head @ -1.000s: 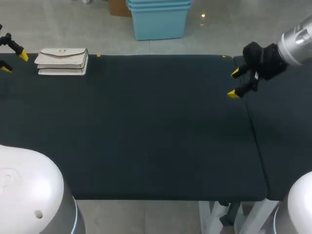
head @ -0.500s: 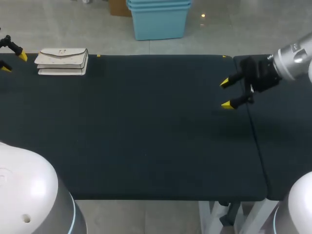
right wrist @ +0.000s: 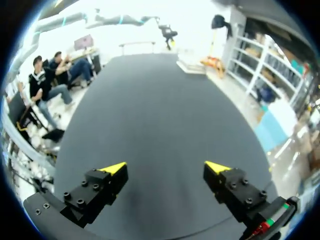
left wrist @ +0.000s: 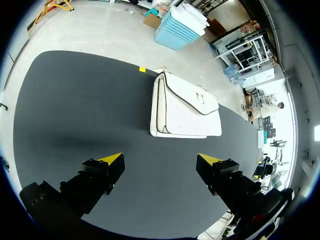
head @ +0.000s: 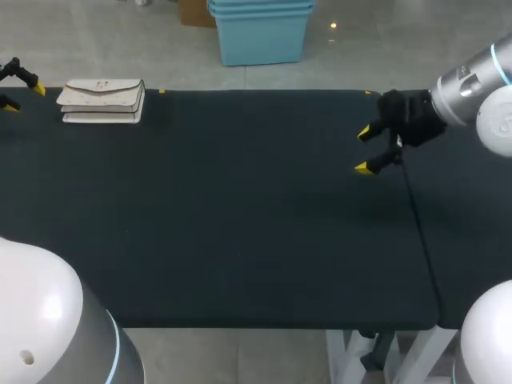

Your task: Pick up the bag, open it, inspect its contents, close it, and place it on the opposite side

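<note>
A white bag point(head: 102, 101) with its flap closed lies flat at the table's far left corner; the left wrist view has the bag point(left wrist: 185, 107) just ahead of the fingers. My left gripper point(head: 18, 86) hovers at the left edge beside the bag, open and empty, and shows as the left gripper point(left wrist: 161, 161) in its own view. My right gripper point(head: 364, 150) hangs open over the right part of the table, nothing between its fingers. From the right wrist, the right gripper point(right wrist: 166, 168) points along the bare table toward the distant bag point(right wrist: 191, 65).
The black table point(head: 240, 208) spreads between both arms. A second black tabletop point(head: 472, 216) adjoins it on the right, with a seam between them. A small yellow mark point(head: 162, 91) sits on the far edge near the bag.
My right gripper has moved leftward, inward over the table, and turned. My left gripper has shifted and come lower. The bag has stayed put.
</note>
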Controlling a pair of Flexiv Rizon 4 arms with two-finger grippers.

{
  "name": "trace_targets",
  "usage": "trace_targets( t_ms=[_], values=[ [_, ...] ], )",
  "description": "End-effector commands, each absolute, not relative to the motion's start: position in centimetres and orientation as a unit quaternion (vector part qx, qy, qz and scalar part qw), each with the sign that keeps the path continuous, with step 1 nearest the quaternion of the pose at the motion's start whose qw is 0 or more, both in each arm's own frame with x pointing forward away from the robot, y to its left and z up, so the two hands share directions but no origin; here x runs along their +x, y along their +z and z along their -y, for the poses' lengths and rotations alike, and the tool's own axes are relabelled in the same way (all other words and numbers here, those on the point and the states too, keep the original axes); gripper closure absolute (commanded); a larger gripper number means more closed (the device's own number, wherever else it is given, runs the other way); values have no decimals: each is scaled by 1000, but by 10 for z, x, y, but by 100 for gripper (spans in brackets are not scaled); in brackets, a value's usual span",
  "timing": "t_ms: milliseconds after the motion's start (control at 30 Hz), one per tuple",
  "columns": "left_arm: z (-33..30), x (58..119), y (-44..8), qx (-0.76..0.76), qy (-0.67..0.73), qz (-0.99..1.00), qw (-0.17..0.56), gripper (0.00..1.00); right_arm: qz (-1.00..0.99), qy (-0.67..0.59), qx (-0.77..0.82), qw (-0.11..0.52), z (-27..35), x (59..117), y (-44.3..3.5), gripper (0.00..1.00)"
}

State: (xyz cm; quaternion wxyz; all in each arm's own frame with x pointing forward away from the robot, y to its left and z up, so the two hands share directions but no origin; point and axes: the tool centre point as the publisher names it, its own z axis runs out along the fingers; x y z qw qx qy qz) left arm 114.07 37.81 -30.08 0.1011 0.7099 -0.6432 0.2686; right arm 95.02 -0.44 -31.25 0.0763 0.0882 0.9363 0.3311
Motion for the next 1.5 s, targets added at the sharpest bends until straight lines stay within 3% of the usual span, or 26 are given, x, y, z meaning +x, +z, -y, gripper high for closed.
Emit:
trace_targets(
  t_ms=[33,400,867,967,1300,1400,1467,1500],
  values=[
    [-389,1179,-305,651,226,664,289,0,-939,325,86,73,3,953,-318,0],
    [-390,1211,-318,641,244,643,342,0,-946,306,92,59,2,957,-322,0],
    [-357,1245,-334,623,247,637,382,25,-946,306,92,59,2,957,-322,0],
    [-356,1248,-338,622,248,632,389,40,-946,306,92,59,2,957,-322,0],
    [-341,1251,-351,608,241,627,424,45,-946,306,92,59,2,957,-322,0],
    [-335,1251,-355,607,236,626,428,62,-946,306,92,59,2,957,-322,0],
    [-331,1249,-358,606,229,627,433,91,-946,306,92,59,2,957,-322,0],
    [-329,1248,-360,604,224,629,435,100,-946,306,92,59,2,957,-322,0]
  ],
)
